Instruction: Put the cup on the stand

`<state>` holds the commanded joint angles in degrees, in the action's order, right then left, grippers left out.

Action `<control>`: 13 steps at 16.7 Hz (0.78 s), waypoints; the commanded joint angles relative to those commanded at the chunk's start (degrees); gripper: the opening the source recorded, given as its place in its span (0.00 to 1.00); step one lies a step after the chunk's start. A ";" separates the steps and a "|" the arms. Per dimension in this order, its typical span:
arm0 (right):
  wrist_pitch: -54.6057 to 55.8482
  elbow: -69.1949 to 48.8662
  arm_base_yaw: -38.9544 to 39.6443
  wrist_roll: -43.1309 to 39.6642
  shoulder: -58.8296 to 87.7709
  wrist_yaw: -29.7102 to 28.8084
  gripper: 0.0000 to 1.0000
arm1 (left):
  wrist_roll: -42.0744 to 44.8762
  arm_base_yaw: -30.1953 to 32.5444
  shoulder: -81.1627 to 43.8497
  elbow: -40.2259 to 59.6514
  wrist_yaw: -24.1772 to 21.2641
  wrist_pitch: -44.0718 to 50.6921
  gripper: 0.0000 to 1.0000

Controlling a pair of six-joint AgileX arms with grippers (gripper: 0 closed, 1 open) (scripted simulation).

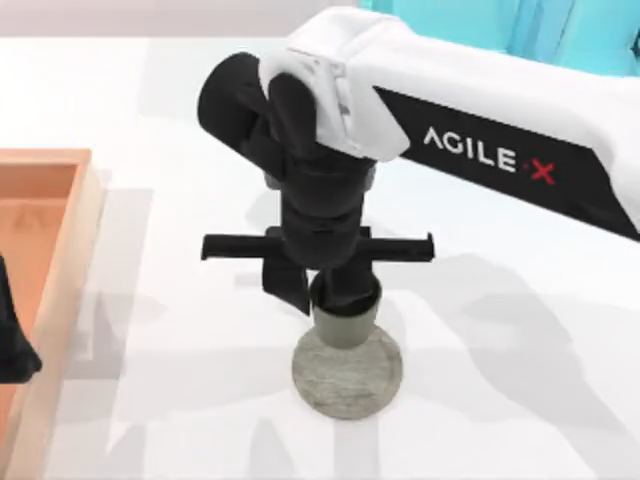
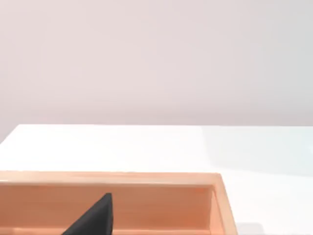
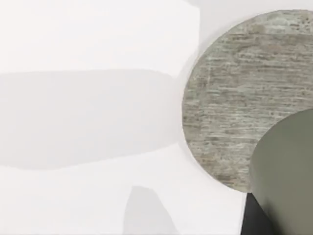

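Cup (image 1: 345,325) pinched btwn right jaws (image 1: 335,290), over stand (image 1: 348,382). Left arm parked by tray (image 1: 60,260), jaws' state unclear.

Olive-grey cup (image 1: 345,322) with dark inside, on grey stone-streaked stand (image 1: 348,375). White bench (image 1: 520,350) crossed by pale grey shadows. Orange wooden tray (image 1: 60,250). Black right pincer (image 1: 320,290) under white-and-black arm (image 1: 480,130) with white lettering and 1 red X. Cyan cabinet (image 1: 560,30).
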<state>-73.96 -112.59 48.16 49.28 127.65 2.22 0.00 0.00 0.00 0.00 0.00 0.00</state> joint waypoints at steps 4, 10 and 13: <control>7.18 6.86 -0.16 -0.24 0.12 -0.02 0.00 | 0.00 0.00 0.00 0.00 0.00 0.00 1.00; 13.30 12.66 -0.33 -0.28 0.47 -0.05 0.00 | 0.00 0.00 0.00 0.00 0.00 0.00 1.00; 13.30 12.66 -0.33 -0.28 0.47 -0.05 0.08 | 0.00 0.00 0.00 0.00 0.00 0.00 1.00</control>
<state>-60.66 -99.93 47.83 49.00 128.12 2.16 0.00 0.00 0.00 0.00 0.00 0.00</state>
